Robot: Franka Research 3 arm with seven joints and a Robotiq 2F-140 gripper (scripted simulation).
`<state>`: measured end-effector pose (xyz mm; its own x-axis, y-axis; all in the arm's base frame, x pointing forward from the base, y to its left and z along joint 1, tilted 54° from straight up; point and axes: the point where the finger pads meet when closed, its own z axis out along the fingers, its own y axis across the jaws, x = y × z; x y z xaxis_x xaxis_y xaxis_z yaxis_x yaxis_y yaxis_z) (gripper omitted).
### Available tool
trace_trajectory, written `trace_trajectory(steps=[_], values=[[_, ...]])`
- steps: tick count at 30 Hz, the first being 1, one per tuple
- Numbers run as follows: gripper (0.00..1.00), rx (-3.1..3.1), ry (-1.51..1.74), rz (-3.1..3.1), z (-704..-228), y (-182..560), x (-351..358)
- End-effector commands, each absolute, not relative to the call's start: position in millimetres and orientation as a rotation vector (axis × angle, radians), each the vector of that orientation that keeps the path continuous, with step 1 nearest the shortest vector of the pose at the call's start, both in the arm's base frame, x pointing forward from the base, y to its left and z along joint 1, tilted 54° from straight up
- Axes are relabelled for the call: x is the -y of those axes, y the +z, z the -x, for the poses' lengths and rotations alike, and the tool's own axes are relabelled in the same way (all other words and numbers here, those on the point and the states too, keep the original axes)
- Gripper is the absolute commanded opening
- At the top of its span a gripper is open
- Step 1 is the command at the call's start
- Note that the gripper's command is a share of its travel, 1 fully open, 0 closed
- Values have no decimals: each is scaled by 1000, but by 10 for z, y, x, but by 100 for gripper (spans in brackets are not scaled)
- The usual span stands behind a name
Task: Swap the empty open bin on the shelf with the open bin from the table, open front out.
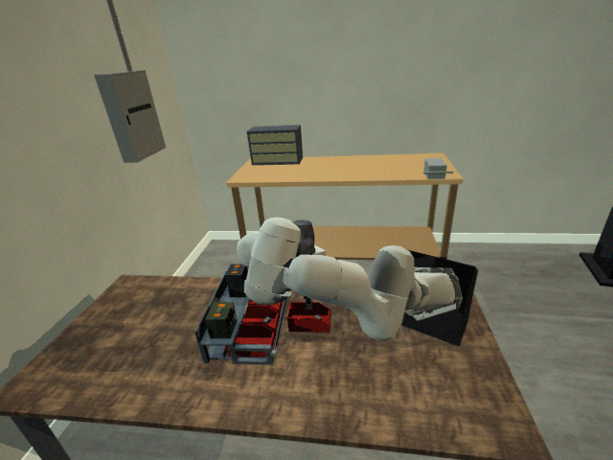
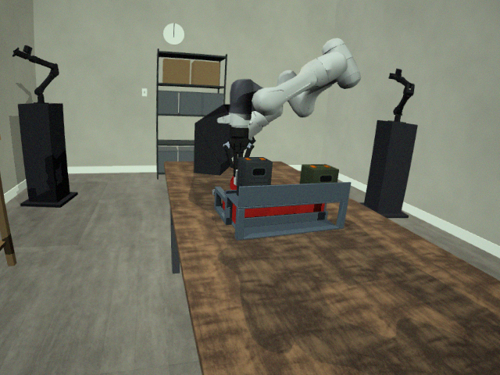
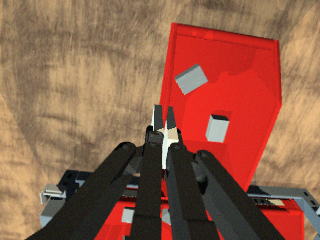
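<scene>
The red open bin [image 3: 225, 105] with two grey parts in it is beside the grey shelf [image 1: 240, 327], at its open-front side; it also shows in the top view [image 1: 308, 316]. My gripper [image 3: 161, 117] points down and is shut on this bin's side wall, one finger inside and one outside. I cannot tell whether the bin's base touches the table. In the shelf's lower row are red open bins [image 1: 256, 324], one with a grey part; the arm hides part of this row. In the exterior view the gripper [image 2: 239, 155] is behind the dark box.
A dark closed box [image 2: 255, 171] and a green closed box [image 2: 319, 173] stand on the shelf's top board. The robot's black base plate [image 1: 441, 302] stands at the table's far right. The shelf's frame shows at the bottom of the wrist view [image 3: 55, 195].
</scene>
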<state>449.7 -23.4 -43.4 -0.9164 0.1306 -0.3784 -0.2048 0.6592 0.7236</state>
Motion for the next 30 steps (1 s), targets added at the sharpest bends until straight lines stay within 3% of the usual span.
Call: trace_trajectory(steps=[1,30], values=[[0,-2475,1136,67,-4516,-448,252],[0,-2475,1136,67,-4550,-485,205]])
